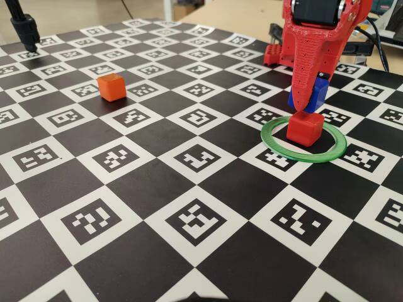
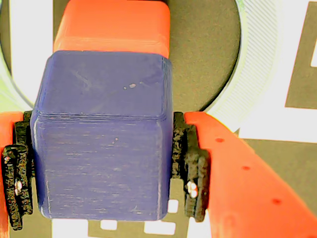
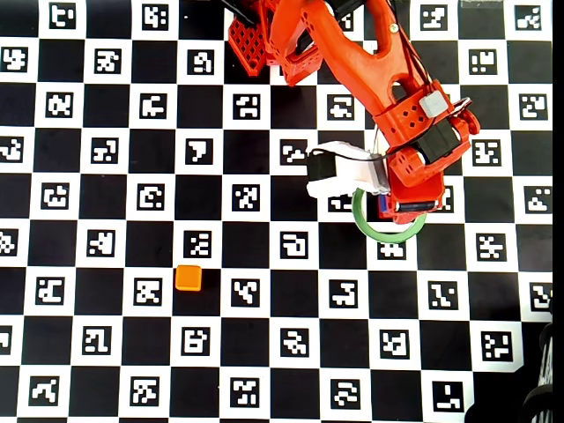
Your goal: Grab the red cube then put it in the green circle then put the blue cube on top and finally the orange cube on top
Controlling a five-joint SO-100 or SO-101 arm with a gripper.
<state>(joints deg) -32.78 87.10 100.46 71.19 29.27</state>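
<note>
The red cube stands inside the green circle. In the wrist view the red cube lies just beyond the blue cube, with the green circle curving at the right. My gripper is shut on the blue cube directly over the red cube; whether the two cubes touch cannot be told. The blue cube fills the gap between the black pads. The orange cube sits alone far to the left. Overhead, my gripper hides the red cube; the orange cube and green circle show.
The table is a black-and-white checkerboard with printed markers. A black stand rises at the back left. The arm's red base stands behind the ring. A white camera housing juts from the wrist.
</note>
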